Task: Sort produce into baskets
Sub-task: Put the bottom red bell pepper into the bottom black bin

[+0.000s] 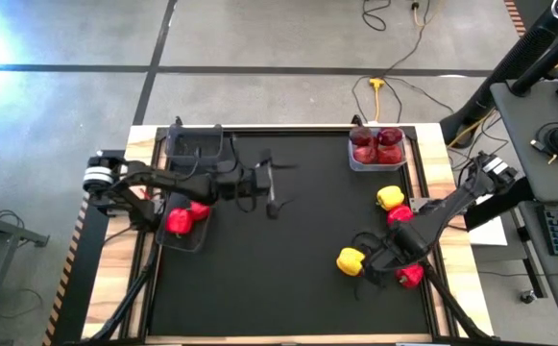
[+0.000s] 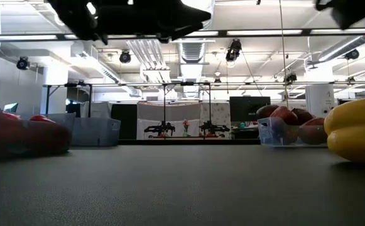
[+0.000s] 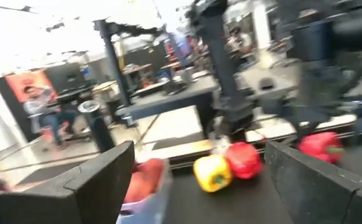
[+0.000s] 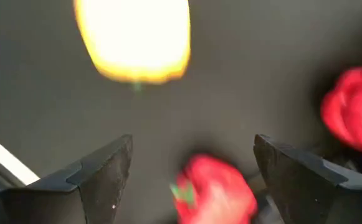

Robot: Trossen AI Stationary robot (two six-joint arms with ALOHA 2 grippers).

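Note:
My right gripper (image 1: 370,258) (image 4: 193,149) is open above the table's near right part. A yellow pepper (image 1: 351,259) (image 4: 134,40) lies just ahead of it. A red pepper (image 1: 410,276) (image 4: 215,190) lies below, between its spread fingers, which do not touch it. Another yellow pepper (image 1: 388,198) and a red pepper (image 1: 400,213) lie farther back. My left gripper (image 1: 271,187) (image 3: 199,149) is open and empty over the table's middle left. A dark basket (image 1: 184,231) holds red peppers (image 1: 181,219). The clear bluish basket (image 1: 376,154) holds maroon fruits (image 1: 375,144). A second dark basket (image 1: 194,144) stands far left.
The black mat (image 1: 279,279) covers the table between the wooden side strips. In the low view the yellow pepper (image 2: 355,129) is close at the right and the clear basket (image 2: 289,129) stands behind it. Desks and cables lie beyond the table's right and far edges.

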